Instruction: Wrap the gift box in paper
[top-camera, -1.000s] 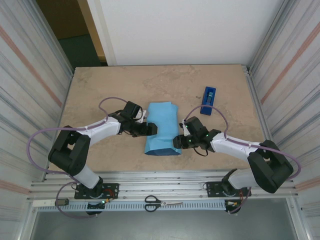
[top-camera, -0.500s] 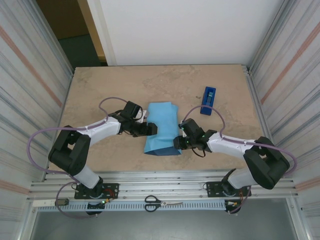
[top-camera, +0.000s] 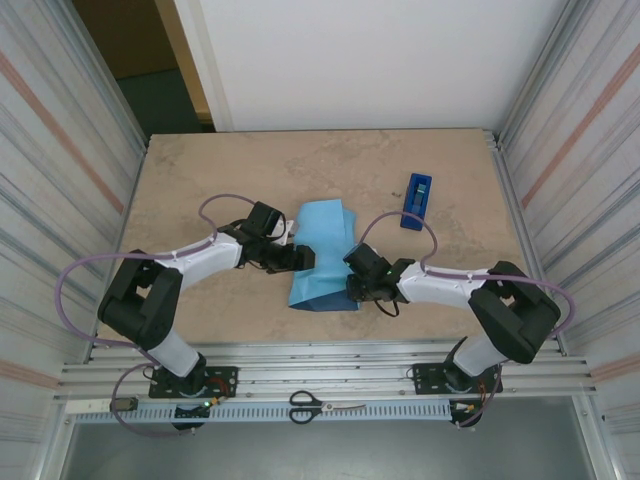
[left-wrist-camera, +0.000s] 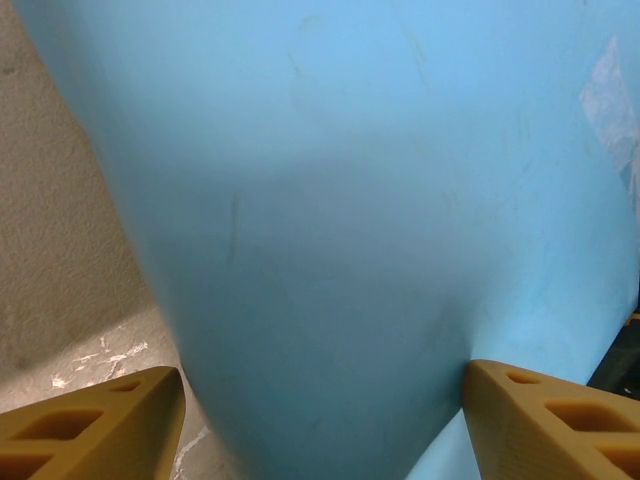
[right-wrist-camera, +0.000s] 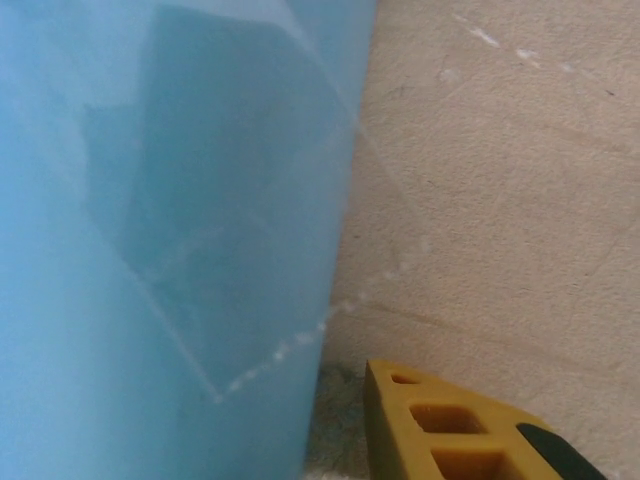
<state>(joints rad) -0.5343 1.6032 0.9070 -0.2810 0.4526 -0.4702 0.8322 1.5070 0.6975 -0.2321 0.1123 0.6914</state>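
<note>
Swinging inward, the right arm has brought its right hand (top-camera: 353, 285) tighter against the paper (top-camera: 322, 255), on the side facing the tape dispenser (top-camera: 417, 200). The left hand (top-camera: 300, 258) sits at the side turned away from it.

From above, the paper lies on the surface (top-camera: 200, 170) left of the dispenser and well apart from it. Its light-blue face is out and its long axis runs near-to-far, roughly like the dispenser's.

At the left wrist, the fingers (left-wrist-camera: 100, 420) stand apart with a paper bulge between them.

At the right wrist, one finger (right-wrist-camera: 440, 430) sits beside the paper's edge; whether that hand is closed I cannot tell.

I judge the paper thin, light, easily creased and slippery, so it is best pinched at a folded edge, not mid-panel.
</note>
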